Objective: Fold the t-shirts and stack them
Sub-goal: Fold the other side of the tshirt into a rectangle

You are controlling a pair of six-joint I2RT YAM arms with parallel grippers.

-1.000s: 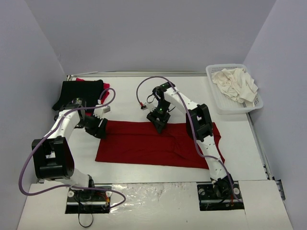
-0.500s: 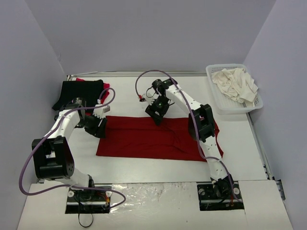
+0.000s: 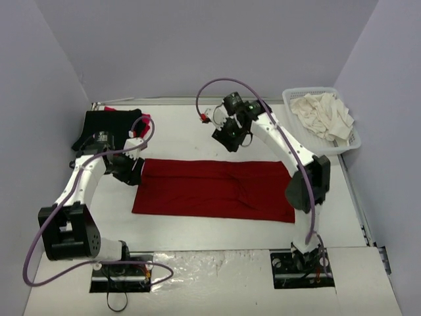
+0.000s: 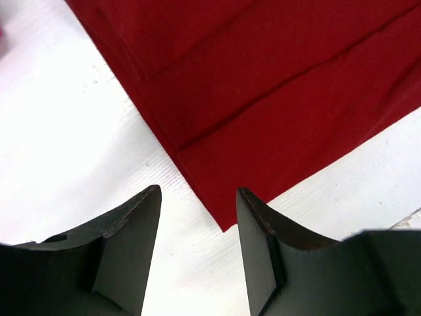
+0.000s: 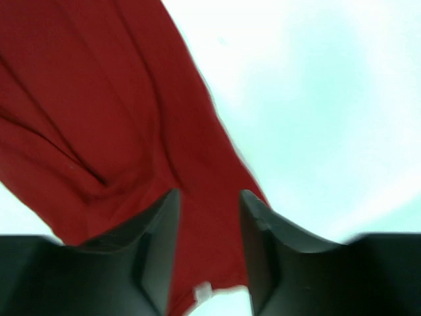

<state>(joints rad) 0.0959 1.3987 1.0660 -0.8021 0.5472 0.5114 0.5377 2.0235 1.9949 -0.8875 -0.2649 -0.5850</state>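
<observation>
Just beside left pincer [image 4: 197, 192], dark red t-shirt [image 4: 276, 99] edge

One dark red t-shirt [image 3: 214, 189], one black t-shirt [image 3: 108, 125], one bright red t-shirt [image 3: 145, 120], one basket [image 3: 309, 91], cream-white t-shirts [image 3: 322, 115] inside, number unclear, one left arm [image 3: 82, 178], one right arm [image 3: 279, 138]

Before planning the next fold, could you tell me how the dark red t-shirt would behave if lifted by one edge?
Probably floppy: the dark red t-shirt lies flat in creased layers, so a lifted edge should sag. Likely light, being thin cloth. Pushed, it would probably bunch rather than slide.
</observation>
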